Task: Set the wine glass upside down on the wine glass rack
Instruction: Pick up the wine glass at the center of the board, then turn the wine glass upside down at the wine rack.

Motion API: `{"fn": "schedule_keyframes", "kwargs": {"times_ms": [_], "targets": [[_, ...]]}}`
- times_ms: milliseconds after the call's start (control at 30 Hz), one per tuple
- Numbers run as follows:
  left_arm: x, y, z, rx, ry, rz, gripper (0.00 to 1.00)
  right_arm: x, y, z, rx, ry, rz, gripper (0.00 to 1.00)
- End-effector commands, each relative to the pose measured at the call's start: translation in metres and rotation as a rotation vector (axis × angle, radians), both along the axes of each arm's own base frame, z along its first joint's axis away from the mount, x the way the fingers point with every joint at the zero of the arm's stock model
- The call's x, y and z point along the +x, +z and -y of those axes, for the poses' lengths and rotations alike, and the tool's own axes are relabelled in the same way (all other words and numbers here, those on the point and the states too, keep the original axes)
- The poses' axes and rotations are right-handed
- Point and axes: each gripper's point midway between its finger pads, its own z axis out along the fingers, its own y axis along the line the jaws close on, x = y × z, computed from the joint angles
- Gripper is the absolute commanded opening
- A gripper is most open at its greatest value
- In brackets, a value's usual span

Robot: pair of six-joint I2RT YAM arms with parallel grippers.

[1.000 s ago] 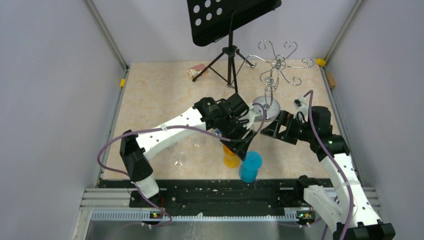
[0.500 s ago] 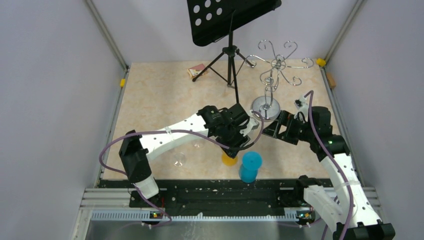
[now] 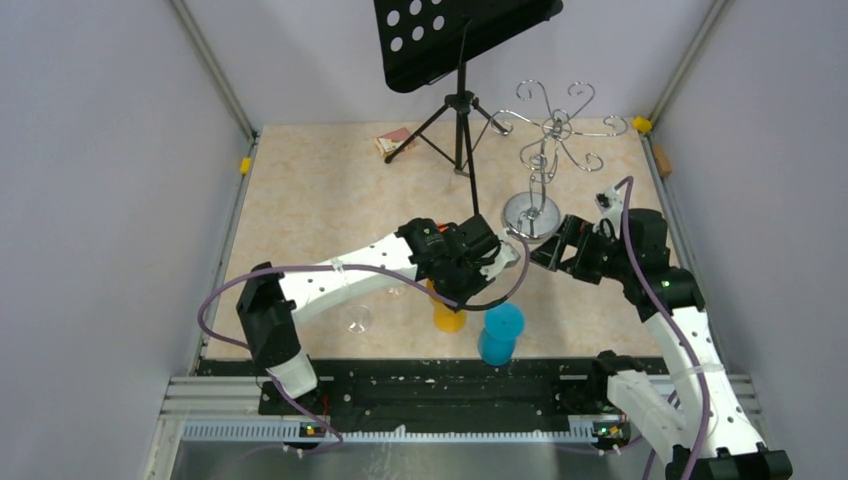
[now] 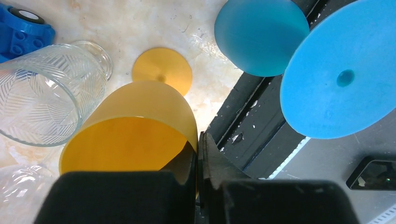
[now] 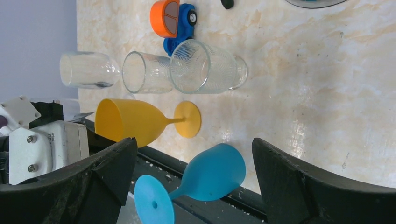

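Plain pale walls [image 3: 100,200] close me in on the left, back and right, with metal posts [image 3: 215,75] running up the back corners. My table [image 3: 320,190] has a beige marbled top under soft, even light. A yellow clip [image 3: 245,165] sits at its left edge. A black music stand [image 3: 450,35] stands at the back. A black strip [image 3: 430,385] and a metal rail [image 3: 400,430] run along the near edge.

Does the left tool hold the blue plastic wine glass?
No, the left tool is shut on the rim of the yellow plastic wine glass, and the blue plastic wine glass stands apart.
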Motion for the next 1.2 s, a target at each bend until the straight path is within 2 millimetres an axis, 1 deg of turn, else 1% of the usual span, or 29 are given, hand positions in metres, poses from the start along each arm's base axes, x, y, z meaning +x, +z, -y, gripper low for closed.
{"fn": "schedule_keyframes", "kwargs": {"times_ms": [0, 133, 233, 333, 467, 567, 667, 833, 933, 1033, 1167], "targets": [[0.001, 0.024, 0.004, -0.079, 0.009, 0.044, 0.00, 0.011, 0.030, 0.005, -0.023, -0.011, 0.100, 0.94], [0.008, 0.043, 0.002, -0.112, 0.053, 0.094, 0.00, 0.012, 0.039, 0.006, -0.038, 0.003, 0.115, 0.94], [0.016, 0.063, 0.002, -0.157, 0.100, 0.150, 0.00, 0.011, 0.046, 0.004, -0.038, 0.023, 0.120, 0.94], [0.032, 0.089, -0.002, -0.199, 0.182, 0.247, 0.00, 0.012, 0.053, 0.001, -0.028, 0.038, 0.132, 0.94], [0.046, 0.120, -0.007, -0.276, 0.241, 0.350, 0.00, 0.011, 0.063, -0.001, -0.010, 0.039, 0.153, 0.94], [0.057, 0.151, -0.011, -0.349, 0.297, 0.431, 0.00, 0.009, 0.072, 0.000, -0.010, 0.032, 0.169, 0.94], [0.064, 0.183, -0.012, -0.430, 0.329, 0.493, 0.00, 0.007, 0.081, 0.001, -0.008, 0.032, 0.195, 0.94], [0.068, 0.222, -0.009, -0.564, 0.363, 0.544, 0.00, 0.003, 0.093, -0.003, 0.014, 0.054, 0.232, 0.94], [0.067, 0.239, -0.006, -0.640, 0.382, 0.548, 0.00, 0.002, 0.098, -0.006, 0.026, 0.073, 0.247, 0.94], [0.064, 0.250, -0.001, -0.700, 0.379, 0.534, 0.00, 0.000, 0.105, -0.009, 0.037, 0.092, 0.264, 0.93], [0.058, 0.252, 0.009, -0.739, 0.353, 0.490, 0.00, -0.003, 0.113, -0.015, 0.067, 0.122, 0.288, 0.91]]}}
